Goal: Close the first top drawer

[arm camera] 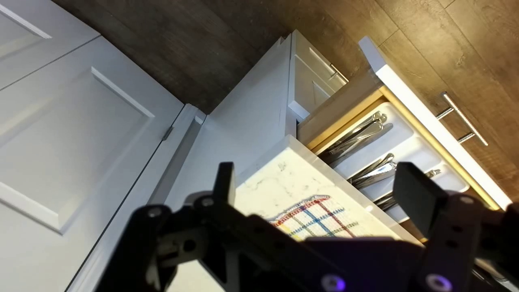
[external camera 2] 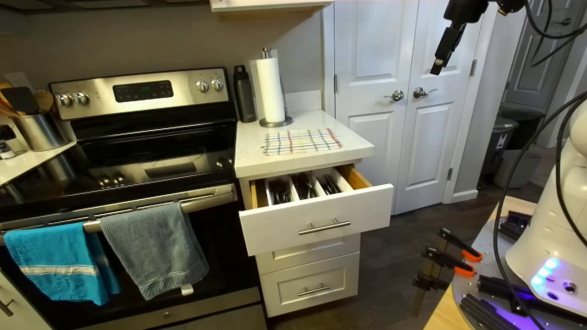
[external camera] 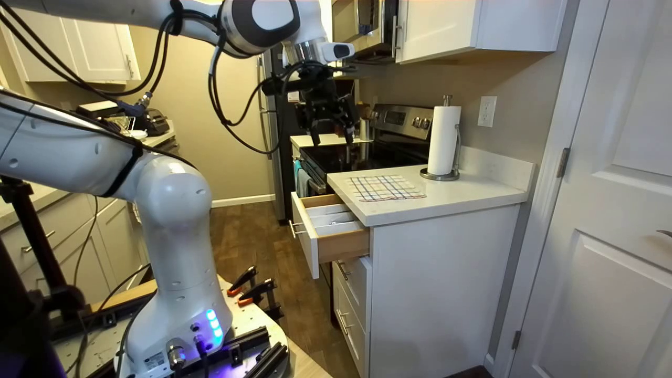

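Observation:
The white top drawer (external camera 2: 275,229) is pulled out, with its front well away from the cabinet, in both exterior views (external camera: 344,245). Its bar handle (external camera 2: 324,227) is on the front and also shows in the wrist view (arm camera: 465,119). A white tray (arm camera: 409,138) with metal cutlery lies inside. My gripper (external camera: 332,139) is open and empty, high above the counter and apart from the drawer. In the wrist view its fingers (arm camera: 316,178) are spread wide, with the counter and part of the drawer behind them. In an exterior view a fingertip (external camera 2: 437,68) shows at the upper right.
The counter (external camera: 391,210) overhangs the drawer and holds a checked cloth (external camera 2: 300,141) and a paper towel roll (external camera 2: 270,89). A stove (external camera 2: 151,156) with hanging towels stands beside it. Lower drawers (external camera 2: 312,284) are shut. White doors (arm camera: 81,134) stand beside the cabinet.

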Robot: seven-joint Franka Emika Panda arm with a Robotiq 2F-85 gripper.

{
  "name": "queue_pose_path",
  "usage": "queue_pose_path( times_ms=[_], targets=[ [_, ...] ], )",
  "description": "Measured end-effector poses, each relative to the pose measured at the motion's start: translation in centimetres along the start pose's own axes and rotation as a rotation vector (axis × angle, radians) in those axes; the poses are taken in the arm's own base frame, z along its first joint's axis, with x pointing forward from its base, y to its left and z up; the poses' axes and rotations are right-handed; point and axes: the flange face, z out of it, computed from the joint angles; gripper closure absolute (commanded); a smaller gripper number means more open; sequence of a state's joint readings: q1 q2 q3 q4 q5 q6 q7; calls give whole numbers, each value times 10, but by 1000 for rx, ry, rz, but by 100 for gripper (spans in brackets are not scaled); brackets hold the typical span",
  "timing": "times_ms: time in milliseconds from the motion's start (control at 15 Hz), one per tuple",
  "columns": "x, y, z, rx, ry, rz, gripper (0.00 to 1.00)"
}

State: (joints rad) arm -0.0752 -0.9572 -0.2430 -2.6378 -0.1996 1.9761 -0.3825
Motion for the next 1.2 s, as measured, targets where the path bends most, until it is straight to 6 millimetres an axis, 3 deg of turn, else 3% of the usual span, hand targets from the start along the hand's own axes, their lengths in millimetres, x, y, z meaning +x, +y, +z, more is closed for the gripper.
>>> queue_pose_path(
  times_ms=[667, 933, 1200],
  targets=[
    [5, -3, 2, 2, 5, -14, 0],
    [37, -21, 18, 17, 58, -78, 0],
    [79, -53, 46, 69, 122, -137, 0]
  ],
)
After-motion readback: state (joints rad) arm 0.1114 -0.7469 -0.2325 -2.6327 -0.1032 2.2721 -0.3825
